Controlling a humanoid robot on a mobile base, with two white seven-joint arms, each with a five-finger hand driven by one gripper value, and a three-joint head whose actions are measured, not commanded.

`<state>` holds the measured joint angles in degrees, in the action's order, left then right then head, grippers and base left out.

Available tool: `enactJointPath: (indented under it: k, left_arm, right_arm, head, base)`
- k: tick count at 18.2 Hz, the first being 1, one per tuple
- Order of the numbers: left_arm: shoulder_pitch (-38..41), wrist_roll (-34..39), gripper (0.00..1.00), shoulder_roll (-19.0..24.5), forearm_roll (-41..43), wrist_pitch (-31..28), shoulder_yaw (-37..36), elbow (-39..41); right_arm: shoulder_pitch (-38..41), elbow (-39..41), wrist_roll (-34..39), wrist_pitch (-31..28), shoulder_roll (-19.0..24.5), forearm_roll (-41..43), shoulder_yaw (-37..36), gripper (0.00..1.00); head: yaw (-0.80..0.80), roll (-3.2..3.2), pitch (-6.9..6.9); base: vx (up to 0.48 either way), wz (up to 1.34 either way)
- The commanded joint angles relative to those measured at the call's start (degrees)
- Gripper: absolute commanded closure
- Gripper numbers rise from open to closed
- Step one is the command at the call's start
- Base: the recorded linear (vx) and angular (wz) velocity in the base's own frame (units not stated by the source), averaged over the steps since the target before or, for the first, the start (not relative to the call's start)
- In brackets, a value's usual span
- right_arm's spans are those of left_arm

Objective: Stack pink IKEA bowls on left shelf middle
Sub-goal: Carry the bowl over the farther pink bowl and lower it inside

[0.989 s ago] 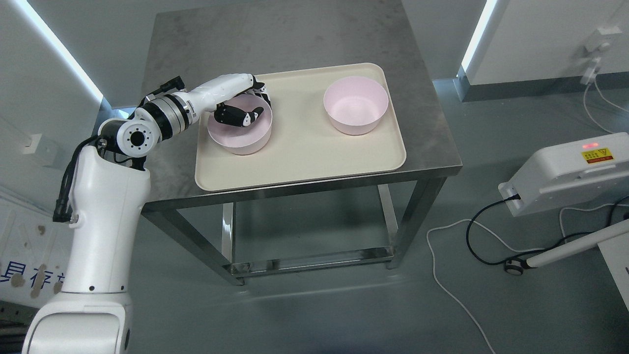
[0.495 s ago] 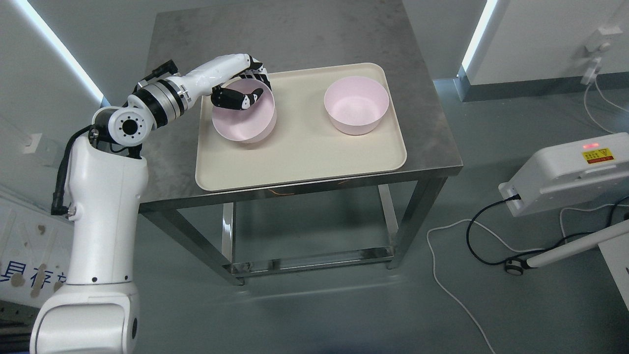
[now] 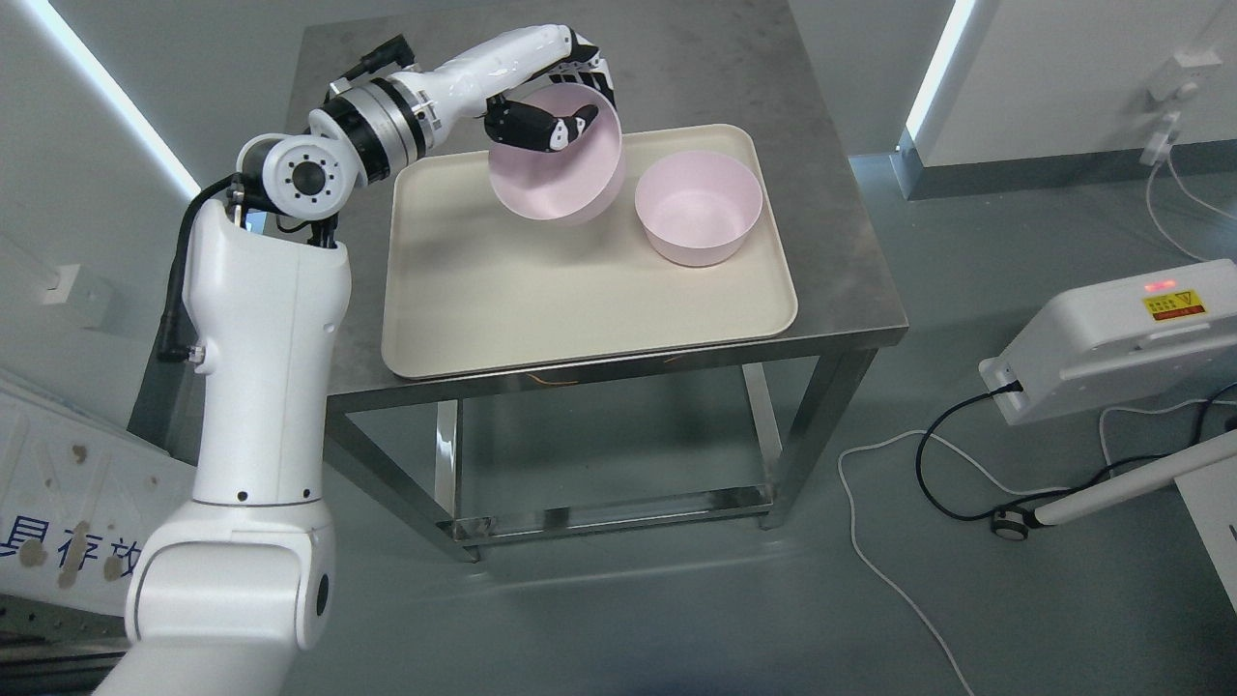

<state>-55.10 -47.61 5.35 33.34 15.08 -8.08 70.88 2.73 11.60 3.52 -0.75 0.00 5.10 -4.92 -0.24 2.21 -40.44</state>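
1. The left hand (image 3: 556, 101) was closed on the far rim of a pink bowl (image 3: 556, 159), thumb inside and fingers (image 3: 591, 75) curled over the outside wall.
2. The held bowl hung tilted below the hand, lifted clear of the cream tray (image 3: 541, 290).
3. A second pink bowl (image 3: 698, 205) sat upright on the tray, just right of the hand and close beside the held bowl.
4. Well right of the hand, a white box (image 3: 1121, 333) on the floor bore a yellow warning label (image 3: 1174, 305), its print too small to read.
5. Blue characters (image 3: 58, 551) showed on a panel far below the hand, partly cut off.
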Motion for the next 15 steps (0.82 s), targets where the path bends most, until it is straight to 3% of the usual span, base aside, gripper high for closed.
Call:
enactJointPath:
  k: [1, 7, 15]
  left_arm:
    - [-4.7, 4.7, 0.98, -4.4, -6.0, -4.2, -23.3, -0.5]
    - [-8.7, 7.7, 0.97, -4.4, -7.1, -5.6, -29.2, -10.0]
    - [-9.6, 9.5, 0.96, -4.4, -6.9, -5.6, -23.6, -16.3]
  right_arm:
    - [0.1, 0.0, 0.0, 0.0, -1.0, 0.0, 0.0, 0.00]
    - [0.0, 0.0, 0.0, 0.0, -1.0, 0.0, 0.0, 0.00]
    - [0.0, 0.0, 0.0, 0.0, -1.0, 0.0, 0.0, 0.00]
  head:
    - [0.00, 0.00, 0.00]
    - [0.00, 0.00, 0.00]
    - [0.00, 0.00, 0.00]
  base:
    - [0.000, 0.00]
    - [0.000, 0.00]
    - [0.000, 0.00]
